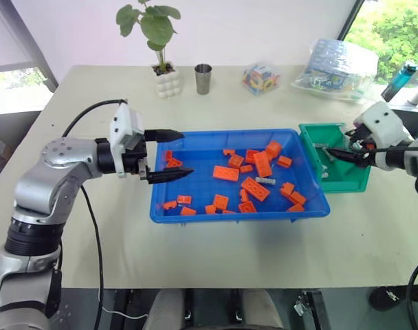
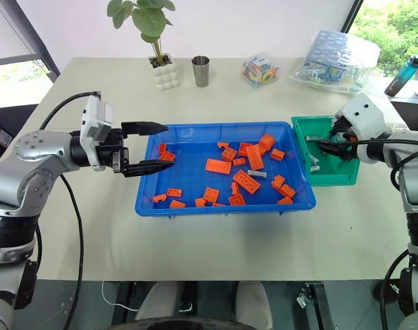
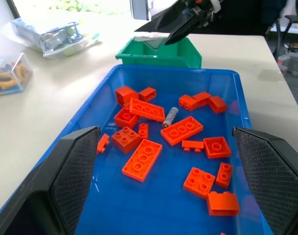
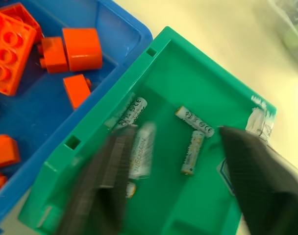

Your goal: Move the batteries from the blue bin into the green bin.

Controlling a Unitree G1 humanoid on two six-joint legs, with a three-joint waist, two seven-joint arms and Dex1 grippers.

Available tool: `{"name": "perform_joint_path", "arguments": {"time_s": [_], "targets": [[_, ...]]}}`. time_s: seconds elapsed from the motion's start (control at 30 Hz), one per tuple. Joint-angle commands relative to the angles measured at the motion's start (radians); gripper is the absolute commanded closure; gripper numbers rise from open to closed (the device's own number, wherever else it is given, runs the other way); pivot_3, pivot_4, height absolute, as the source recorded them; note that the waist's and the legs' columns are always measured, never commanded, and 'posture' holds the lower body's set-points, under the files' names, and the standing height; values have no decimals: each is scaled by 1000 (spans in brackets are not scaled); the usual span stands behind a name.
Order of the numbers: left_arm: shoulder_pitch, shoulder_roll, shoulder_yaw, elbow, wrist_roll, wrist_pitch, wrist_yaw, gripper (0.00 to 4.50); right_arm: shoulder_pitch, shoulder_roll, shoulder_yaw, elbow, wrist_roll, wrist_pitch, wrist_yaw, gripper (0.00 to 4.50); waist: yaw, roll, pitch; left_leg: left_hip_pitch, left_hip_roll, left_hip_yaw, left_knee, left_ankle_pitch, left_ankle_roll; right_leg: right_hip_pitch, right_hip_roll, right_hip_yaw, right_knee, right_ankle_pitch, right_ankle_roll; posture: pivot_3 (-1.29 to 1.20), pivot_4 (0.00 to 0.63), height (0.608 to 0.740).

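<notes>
The blue bin (image 1: 240, 214) lies mid-table, full of orange bricks (image 1: 256, 188) with one battery (image 1: 265, 180) among them. My left gripper (image 1: 186, 154) hovers open over the bin's left end, its fingers (image 3: 75, 176) wide apart and nothing between them. The green bin (image 1: 355, 182) stands against the blue bin's right side. My right gripper (image 1: 331, 152) hangs just above it, open, fingers (image 4: 257, 181) spread. Several batteries (image 4: 194, 121) lie on the green bin's floor. One battery (image 4: 141, 149) under the gripper looks blurred.
Along the table's far edge stand a potted plant (image 1: 161, 62), a metal cup (image 1: 203, 78), a clear box of coloured pieces (image 1: 261, 77) and a plastic bag (image 1: 336, 69). A bottle (image 1: 401, 79) stands beyond the table's right corner.
</notes>
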Motion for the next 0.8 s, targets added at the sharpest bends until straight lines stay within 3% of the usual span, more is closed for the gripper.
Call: {"name": "perform_joint_path", "arguments": {"time_s": [0.03,0.17,0.37,0.8], "targets": [[-15,5,18,-16,2,-18,-1,0,-70,6,-15,-63,47,-36,20,1461,0,0,0,0,0,0,0,0,0,0,0,0,0,0,0,0,150,716],[-13,6,20,-20,1,-15,3,0,-93,30,56,-124,126,-24,136,1461,0,0,0,0,0,0,0,0,0,0,0,0,0,0,0,0,150,716],[-16,9,23,-24,1,-13,7,0,-67,37,227,-89,107,-137,299,1461,5,-1,0,0,0,-1,1,0,1,1,0,0,0,0,0,0,150,716],[23,34,55,-60,-11,-5,34,0,-126,138,353,187,-4,-282,322,1461,0,-1,1,0,0,-1,2,0,1,1,0,-1,0,0,0,0,150,716]]}}
